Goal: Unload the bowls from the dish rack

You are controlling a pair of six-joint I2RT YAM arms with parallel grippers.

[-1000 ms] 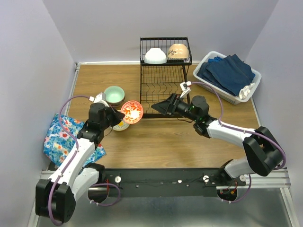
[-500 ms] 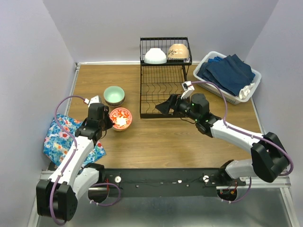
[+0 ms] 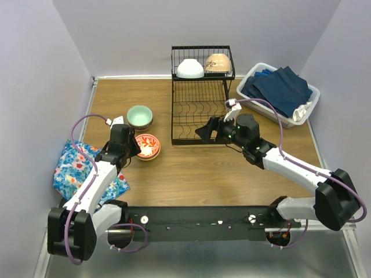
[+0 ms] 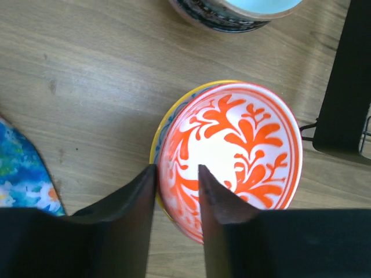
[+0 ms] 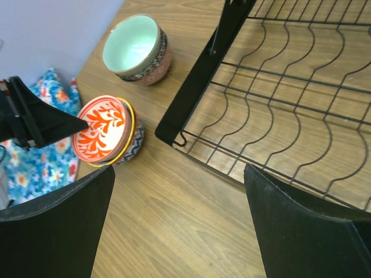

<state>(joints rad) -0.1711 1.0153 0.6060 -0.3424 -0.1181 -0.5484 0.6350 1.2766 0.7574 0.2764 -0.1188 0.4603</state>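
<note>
The red/orange-patterned bowl sits nested in a yellow-rimmed blue-zigzag bowl on the table, left of the dish rack. My left gripper straddles the red bowl's near rim, one finger outside and one inside, opening to release it. A mint-green bowl stands just behind it. A white bowl and a beige bowl lie upside down on the rack's raised shelf. My right gripper is wide open and empty, above the table by the middle of the rack's front edge.
A floral cloth lies at the table's left edge beside my left arm. A white plastic basket of blue cloths stands right of the rack. The rack's lower tray holds no bowls.
My left gripper has lowered the red bowl from a tilted hold into the zigzag bowl. My right gripper has drawn back to the right, away from the bowls.
</note>
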